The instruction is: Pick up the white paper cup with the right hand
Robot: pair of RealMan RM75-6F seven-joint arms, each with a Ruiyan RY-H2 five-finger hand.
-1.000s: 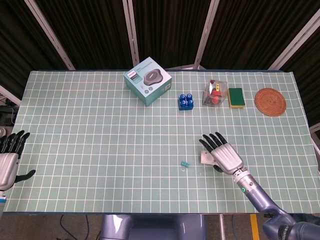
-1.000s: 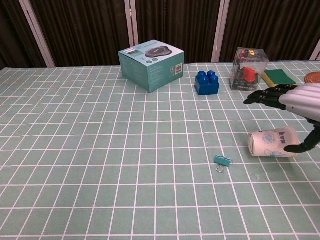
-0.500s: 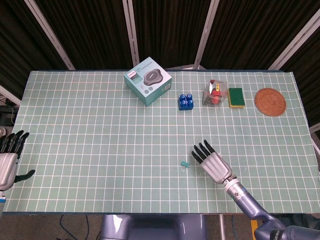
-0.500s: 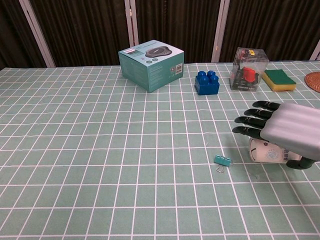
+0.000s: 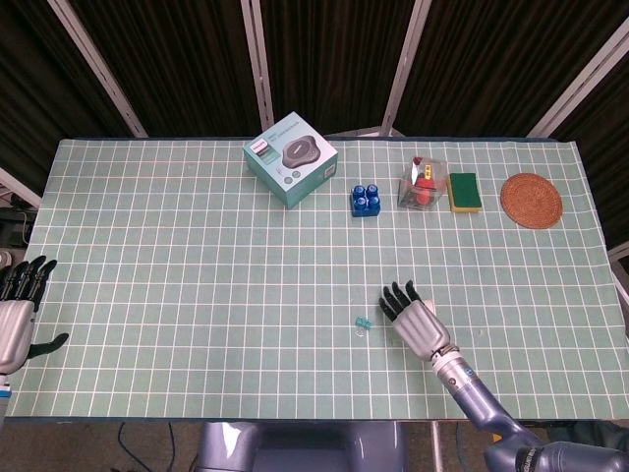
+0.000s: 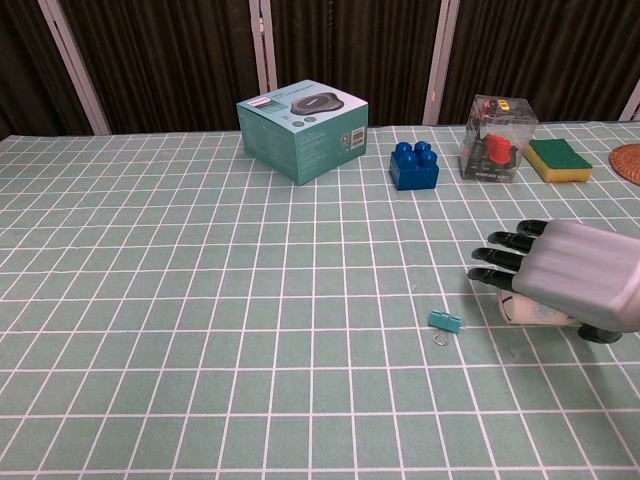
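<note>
The white paper cup lies on its side on the green checked tablecloth, its mouth facing left. Only its lower part shows in the chest view; the head view mostly hides it under the hand. My right hand lies palm-down right over the cup, its dark fingertips stretched past the cup's mouth and the thumb low behind it. No closed grip shows. My left hand hangs off the table's left edge, fingers apart, holding nothing.
A small teal binder clip lies just left of the cup. Along the far side stand a teal box, a blue brick, a clear box with red contents, a yellow-green sponge and a woven coaster.
My right hand has moved left and down from beside the cup to cover it, so the cup has almost gone from sight in the head view. The left hand has stayed put.
</note>
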